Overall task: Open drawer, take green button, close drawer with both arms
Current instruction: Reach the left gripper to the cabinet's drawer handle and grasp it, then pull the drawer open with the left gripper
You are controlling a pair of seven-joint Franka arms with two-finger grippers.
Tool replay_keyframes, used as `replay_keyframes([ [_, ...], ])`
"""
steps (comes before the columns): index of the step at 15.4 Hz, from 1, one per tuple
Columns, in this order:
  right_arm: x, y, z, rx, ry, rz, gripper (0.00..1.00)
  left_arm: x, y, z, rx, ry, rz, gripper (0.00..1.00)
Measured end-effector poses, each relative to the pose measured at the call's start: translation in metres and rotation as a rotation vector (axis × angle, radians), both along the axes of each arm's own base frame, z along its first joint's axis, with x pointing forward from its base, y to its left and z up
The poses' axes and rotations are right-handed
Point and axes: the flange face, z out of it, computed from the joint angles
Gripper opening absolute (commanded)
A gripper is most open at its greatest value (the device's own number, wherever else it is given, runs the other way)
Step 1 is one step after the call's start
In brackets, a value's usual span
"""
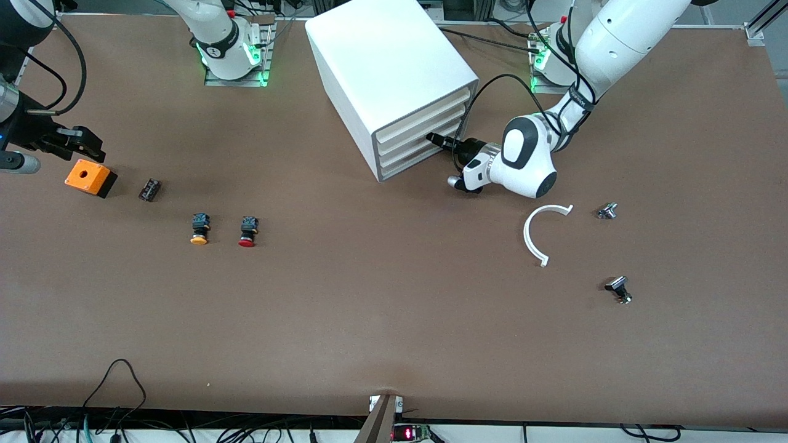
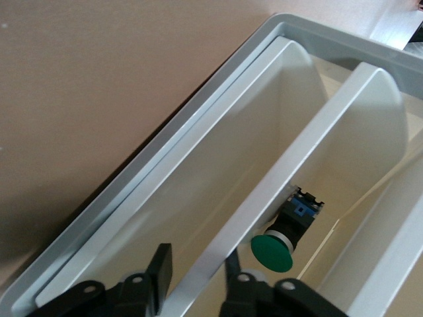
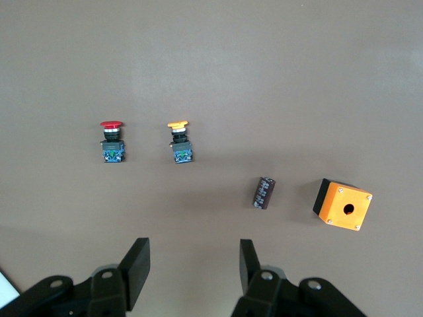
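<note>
The left gripper [image 1: 434,138] is reaching into the front of the white cabinet [image 1: 381,55], low down by the drawer [image 2: 277,178]. Its fingers [image 2: 158,264] are closing around a thin cream wall of the drawer. The green button [image 2: 281,241] is lying inside the tray, just beside that wall, so it is not out yet.

The right gripper [image 1: 86,144] is waiting over the orange box [image 1: 90,177] at the right arm's end of the tabletop [image 1: 394,320]. Its fingers [image 3: 135,264] are standing apart with nothing between them.

Here is what I think could go wrong. The wall is thin and smooth, so the fingers could be slipping off when the arm is pulling. The four drawers are looking alike and sitting close, so the arm could be pulling the wrong one. A hard pull could be dragging the whole cabinet, or making the button roll. The other arm could be picking the red button [image 1: 247,232] or the yellow one [image 1: 199,231] by mistake.
</note>
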Motion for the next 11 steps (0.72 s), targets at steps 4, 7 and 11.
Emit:
replay_keyframes([
  [4, 0.001, 0.004, 0.002, 0.000, -0.005, 0.008, 0.64, 0.020, 0.015, 0.007, 0.013, -0.067, 0.042, 0.00],
  [7, 0.001, 0.006, 0.003, 0.000, -0.006, 0.010, 0.65, 0.075, 0.070, 0.016, 0.037, -0.139, 0.159, 0.00],
  [11, 0.008, 0.006, -0.005, 0.000, -0.016, 0.010, 0.68, 0.121, 0.112, 0.034, 0.059, -0.245, 0.184, 0.98],
])
